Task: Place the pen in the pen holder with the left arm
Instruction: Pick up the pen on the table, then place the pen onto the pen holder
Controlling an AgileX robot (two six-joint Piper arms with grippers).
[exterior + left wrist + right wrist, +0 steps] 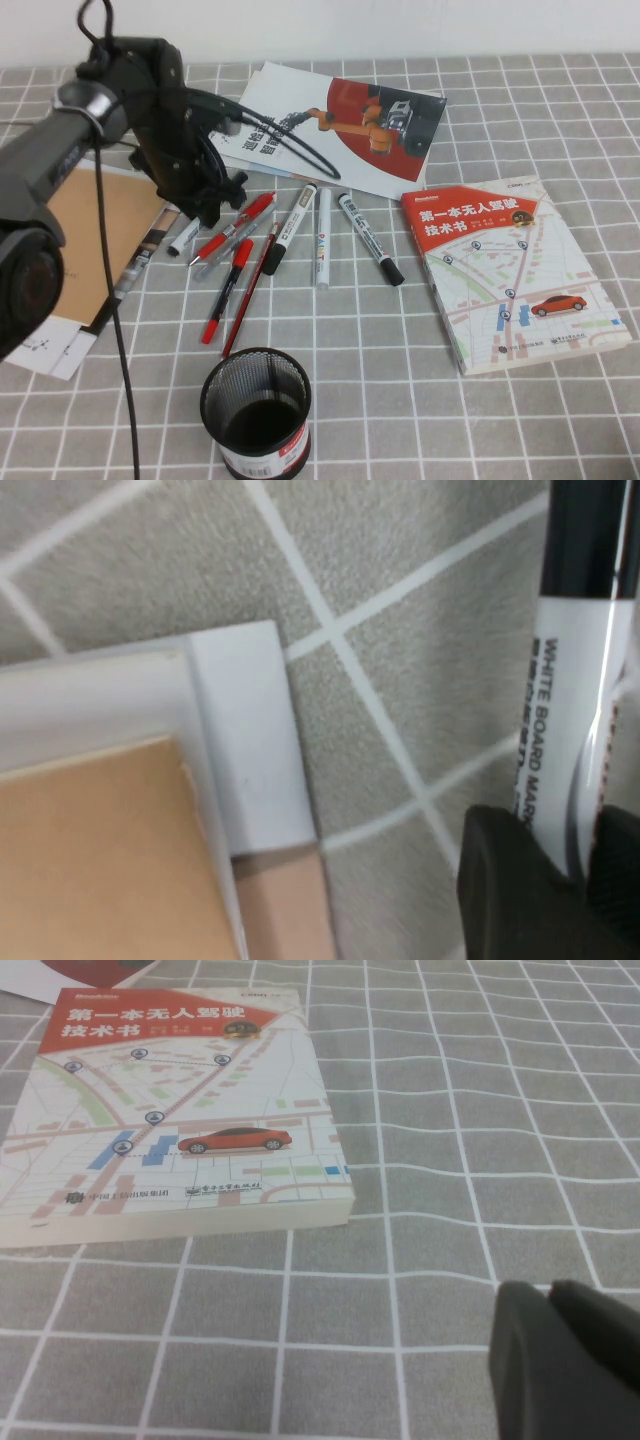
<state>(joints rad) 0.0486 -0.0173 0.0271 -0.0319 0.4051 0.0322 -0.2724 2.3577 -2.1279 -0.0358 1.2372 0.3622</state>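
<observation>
Left pincer (205, 205) closing around whiteboard marker (565, 700) on desk; lift and pen holder (256, 405) drop remain. Right pincer (560, 1345) clenched, parked.

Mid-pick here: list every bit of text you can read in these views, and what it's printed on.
"WHITE BOARD MA", the rest hidden: white-barrelled black-capped marker under the left gripper.
"第一本无人驾驶技术书": red-and-white map-cover book, near the right gripper, which is low over the cloth.
Too small or blurred: black mesh pen holder's label, white robot-arm brochure, all-white pen's coloured letters.
</observation>
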